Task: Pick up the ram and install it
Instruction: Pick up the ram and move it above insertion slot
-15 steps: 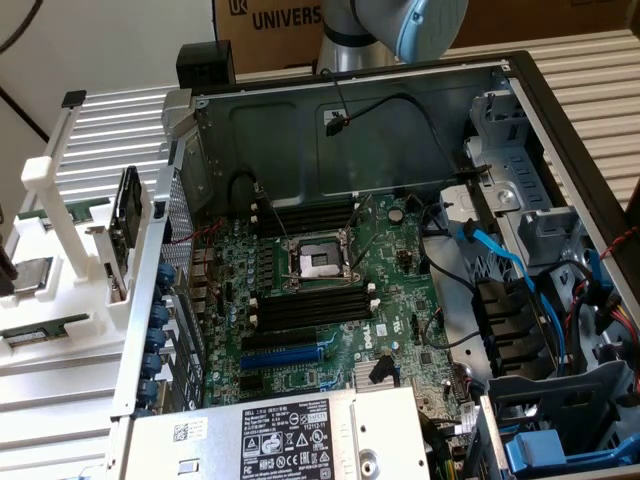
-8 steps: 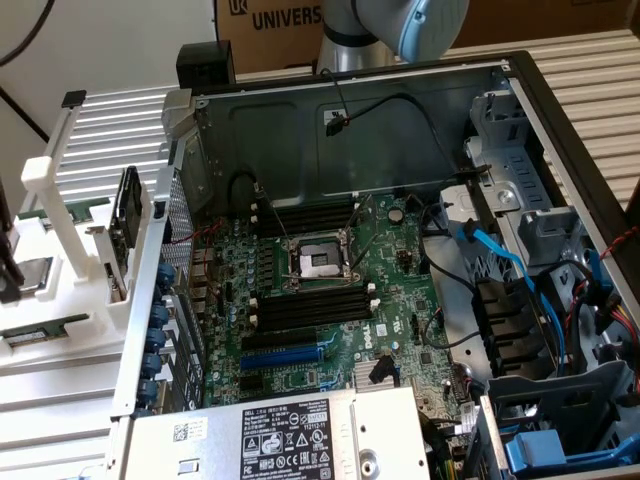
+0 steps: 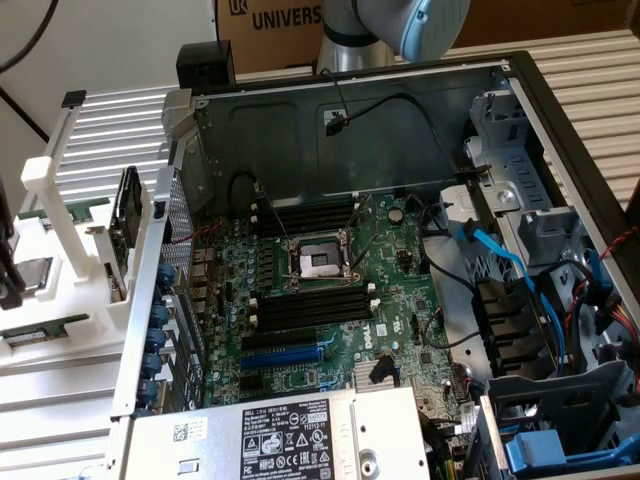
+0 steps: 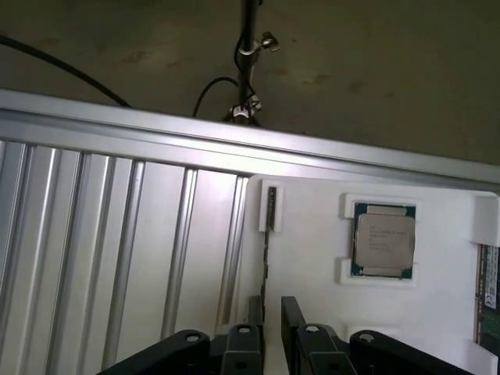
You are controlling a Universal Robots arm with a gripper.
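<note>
Ram (image 4: 268, 234) stands on its thin edge in a slot of the white holder (image 4: 312, 234) on the ribbed metal tabletop (image 4: 117, 258). The gripper (image 4: 272, 308) is spread, its 2 black fingers (image 4: 291, 312) straddling the ram's near end with a gap on one side. A processor chip (image 4: 383, 238) sits in the holder nearby. The open computer case (image 3: 350, 110) shows its motherboard (image 3: 400, 250).

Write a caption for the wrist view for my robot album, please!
Open gripper poised either side of the ram, which stands on edge in a white holder next to a chip.
</note>
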